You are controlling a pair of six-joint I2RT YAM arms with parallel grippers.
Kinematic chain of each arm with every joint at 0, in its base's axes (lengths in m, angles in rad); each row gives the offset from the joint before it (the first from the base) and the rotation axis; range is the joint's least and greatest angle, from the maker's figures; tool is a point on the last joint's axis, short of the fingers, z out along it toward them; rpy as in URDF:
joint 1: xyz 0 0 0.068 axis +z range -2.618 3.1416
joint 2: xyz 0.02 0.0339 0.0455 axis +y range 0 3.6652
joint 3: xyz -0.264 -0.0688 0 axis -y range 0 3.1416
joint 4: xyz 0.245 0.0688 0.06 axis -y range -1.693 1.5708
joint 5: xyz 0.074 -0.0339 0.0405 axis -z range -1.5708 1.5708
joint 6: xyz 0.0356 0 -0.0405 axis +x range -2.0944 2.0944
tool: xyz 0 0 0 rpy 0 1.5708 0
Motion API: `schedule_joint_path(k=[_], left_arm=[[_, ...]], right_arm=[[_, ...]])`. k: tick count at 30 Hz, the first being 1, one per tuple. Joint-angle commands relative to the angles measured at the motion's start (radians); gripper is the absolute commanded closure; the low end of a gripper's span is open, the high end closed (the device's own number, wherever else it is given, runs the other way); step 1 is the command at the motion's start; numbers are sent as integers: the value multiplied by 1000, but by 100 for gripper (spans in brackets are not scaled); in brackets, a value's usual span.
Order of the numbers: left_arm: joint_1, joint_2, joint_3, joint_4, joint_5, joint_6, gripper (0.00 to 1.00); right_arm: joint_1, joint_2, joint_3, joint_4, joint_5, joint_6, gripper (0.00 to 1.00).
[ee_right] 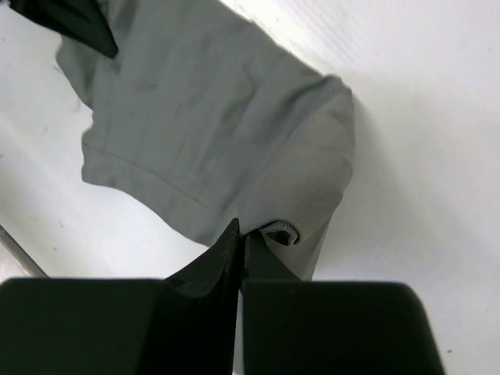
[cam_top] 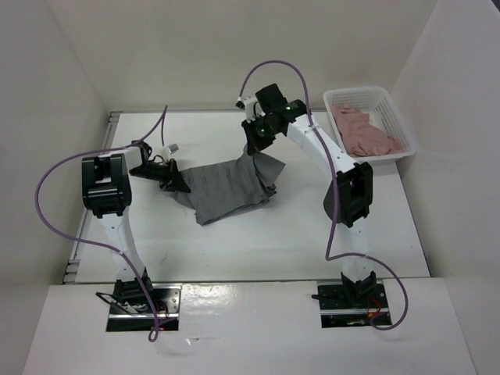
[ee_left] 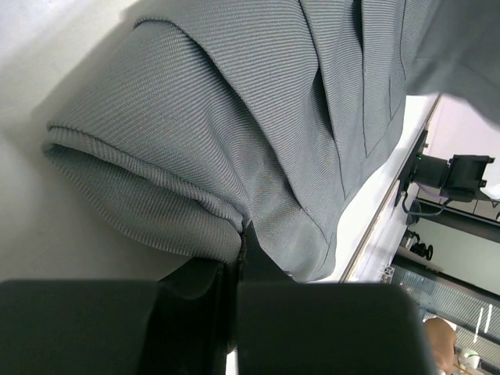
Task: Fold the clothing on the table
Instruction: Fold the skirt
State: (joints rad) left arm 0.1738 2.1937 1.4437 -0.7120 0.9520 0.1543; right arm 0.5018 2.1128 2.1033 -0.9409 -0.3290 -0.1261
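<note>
Pressed tight together, the left gripper point(ee_left: 241, 248) is pinching a rolled hem of the clothing point(ee_left: 234, 117) in its wrist view, showing ribbed weave and pleats that the overhead is missing. Right wrist view is showing the right gripper point(ee_right: 240, 238) likewise nipping a small curl of edge, with fabric draping down onto the table point(ee_right: 406, 117). Overhead alone is revealing the whole: clothing lying mid-table, right corner being lifted, left edge low. The left pinch should be staying still, the right one travelling over to the left, so edges are meeting squarely.
</note>
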Motion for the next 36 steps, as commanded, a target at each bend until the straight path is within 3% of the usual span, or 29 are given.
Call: schedule_joint_path(k=[1,9,17,36], left_arm=[[6,-48,-9,-10,45,31,100],[6,-38,-9,-10,54,31,100],[6,-57,-9,-10,54,31,100],[6,-66,-9,-10,64,31,100]], right_arm=[[-5,67,139,-76,-56,22,100],[24,162,317,-108,-177,31,100],[136,308,566,-159,-186,40,100],[245,487,733,-127,-231,59,100]])
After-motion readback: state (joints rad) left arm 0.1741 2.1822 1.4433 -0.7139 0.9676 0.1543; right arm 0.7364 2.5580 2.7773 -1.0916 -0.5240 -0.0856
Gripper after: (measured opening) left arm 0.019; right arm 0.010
